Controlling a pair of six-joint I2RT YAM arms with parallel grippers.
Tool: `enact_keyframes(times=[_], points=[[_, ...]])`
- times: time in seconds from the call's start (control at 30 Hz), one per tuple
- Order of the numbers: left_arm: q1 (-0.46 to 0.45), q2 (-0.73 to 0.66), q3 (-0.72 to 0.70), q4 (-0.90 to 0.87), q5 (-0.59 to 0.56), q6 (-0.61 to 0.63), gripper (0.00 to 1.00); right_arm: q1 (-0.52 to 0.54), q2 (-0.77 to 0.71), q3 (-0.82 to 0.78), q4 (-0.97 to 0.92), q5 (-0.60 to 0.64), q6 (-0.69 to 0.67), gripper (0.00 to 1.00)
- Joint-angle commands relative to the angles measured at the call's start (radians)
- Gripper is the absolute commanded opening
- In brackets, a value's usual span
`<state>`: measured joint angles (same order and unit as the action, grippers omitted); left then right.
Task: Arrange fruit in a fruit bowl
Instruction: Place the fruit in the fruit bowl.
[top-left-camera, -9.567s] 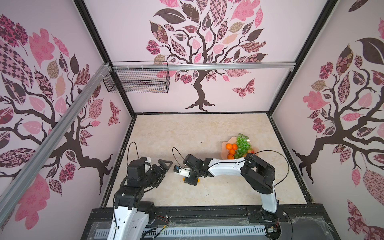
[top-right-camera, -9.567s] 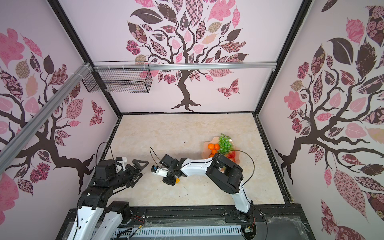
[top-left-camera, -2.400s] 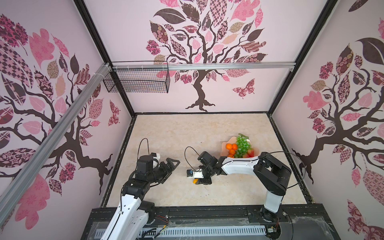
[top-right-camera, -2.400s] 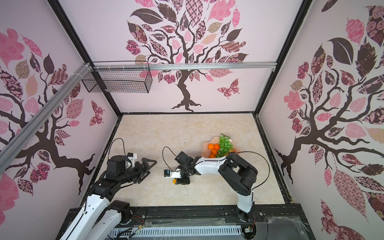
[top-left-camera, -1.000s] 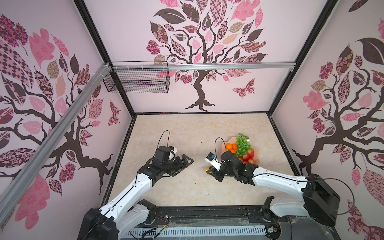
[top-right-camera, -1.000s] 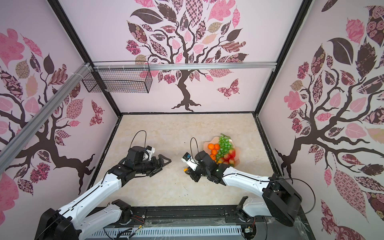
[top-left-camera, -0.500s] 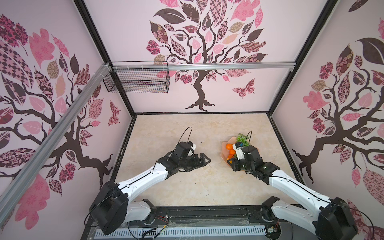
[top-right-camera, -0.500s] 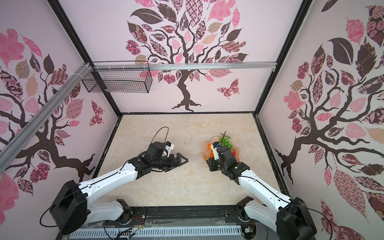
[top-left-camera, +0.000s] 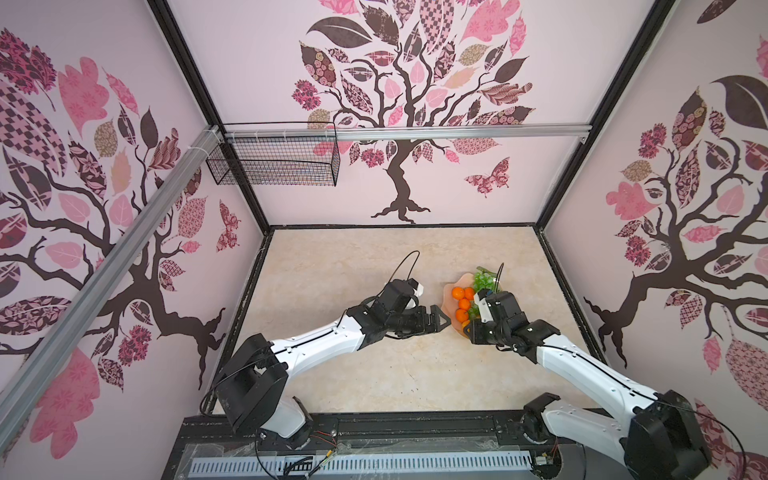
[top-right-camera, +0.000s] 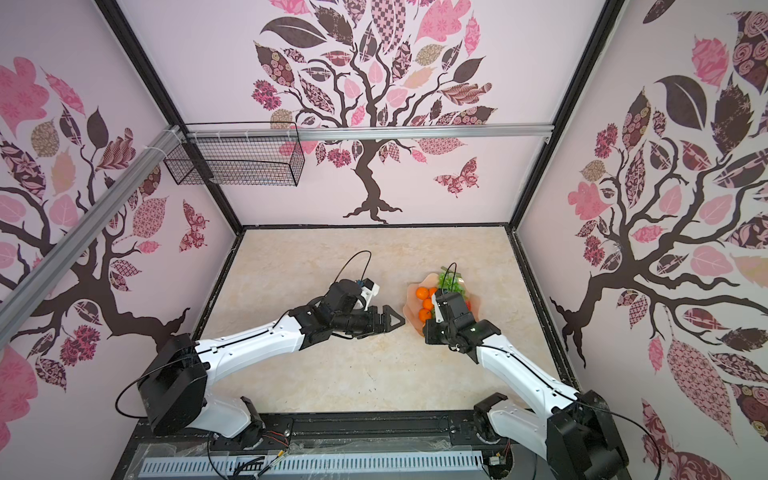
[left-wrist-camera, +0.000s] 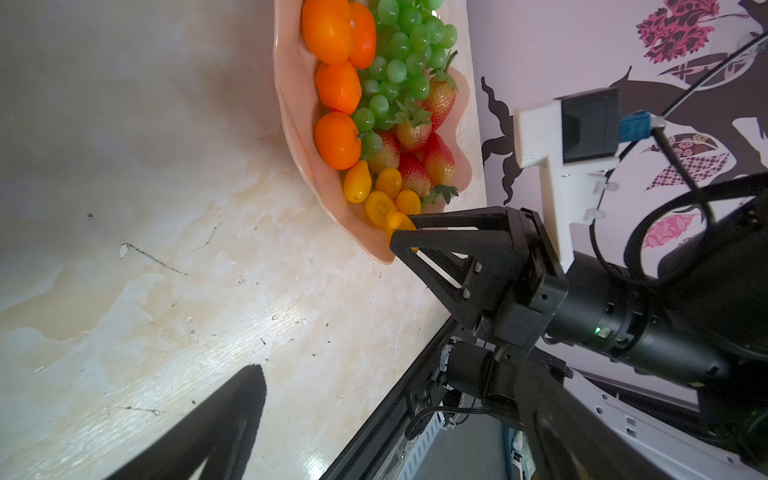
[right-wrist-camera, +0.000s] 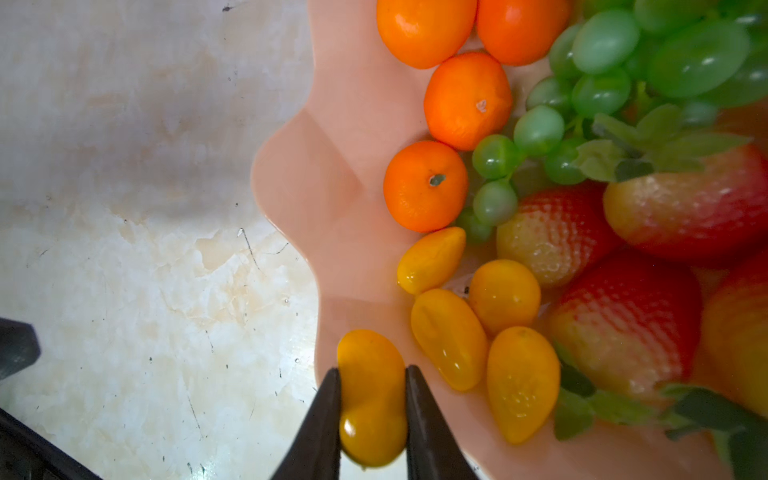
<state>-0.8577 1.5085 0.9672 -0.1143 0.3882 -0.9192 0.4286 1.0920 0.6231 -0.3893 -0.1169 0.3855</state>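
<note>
The peach-pink fruit bowl (top-left-camera: 446, 293) (top-right-camera: 409, 301) sits right of the table's middle in both top views. It holds tangerines (right-wrist-camera: 426, 185), green grapes (right-wrist-camera: 602, 41), strawberries (right-wrist-camera: 623, 316) and several small yellow ovals (right-wrist-camera: 449, 336). My right gripper (right-wrist-camera: 372, 374) (top-left-camera: 468, 328) is shut on one yellow oval (right-wrist-camera: 372, 357) and holds it over the bowl's near rim (right-wrist-camera: 316, 174). The left wrist view shows the same grip (left-wrist-camera: 399, 232) at the bowl's (left-wrist-camera: 291, 116) edge. My left gripper (top-left-camera: 442, 322) (top-right-camera: 397, 320) stands open and empty just left of the bowl.
A black wire mesh basket (top-left-camera: 274, 164) hangs from the rail at the back left. Patterned walls close in the table on three sides. A black frame rail (top-left-camera: 374, 419) runs along the front edge. The two grippers are close together beside the bowl.
My right gripper has carried the yellow oval from the table's middle to the bowl's near rim. The left arm has stretched rightward, bringing its gripper up beside the bowl.
</note>
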Motion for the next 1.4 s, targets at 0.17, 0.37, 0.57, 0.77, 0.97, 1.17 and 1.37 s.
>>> enact_keyframes(times=[0.17,0.37,0.57,0.77,0.97,1.17,1.37], points=[[-0.003,0.019,0.050,-0.015,-0.015,0.014,0.98,-0.007,0.099,0.110,-0.049,0.051,-0.015,0.20],[-0.001,0.018,0.052,-0.012,-0.032,-0.002,0.98,-0.007,0.188,0.178,-0.077,0.051,-0.053,0.21],[0.003,0.006,0.046,-0.024,-0.038,0.002,0.98,-0.007,0.258,0.213,-0.073,0.007,-0.076,0.22],[0.008,-0.008,0.036,-0.028,-0.045,-0.003,0.98,-0.007,0.319,0.231,-0.073,-0.004,-0.088,0.24],[0.011,-0.014,0.028,-0.027,-0.045,-0.004,0.98,-0.007,0.349,0.239,-0.066,0.002,-0.091,0.29],[0.020,-0.024,0.026,-0.036,-0.045,0.007,0.98,-0.007,0.329,0.240,-0.066,0.013,-0.090,0.37],[0.022,-0.025,0.086,-0.098,-0.044,0.087,0.98,-0.007,0.228,0.246,-0.038,0.025,-0.079,0.41]])
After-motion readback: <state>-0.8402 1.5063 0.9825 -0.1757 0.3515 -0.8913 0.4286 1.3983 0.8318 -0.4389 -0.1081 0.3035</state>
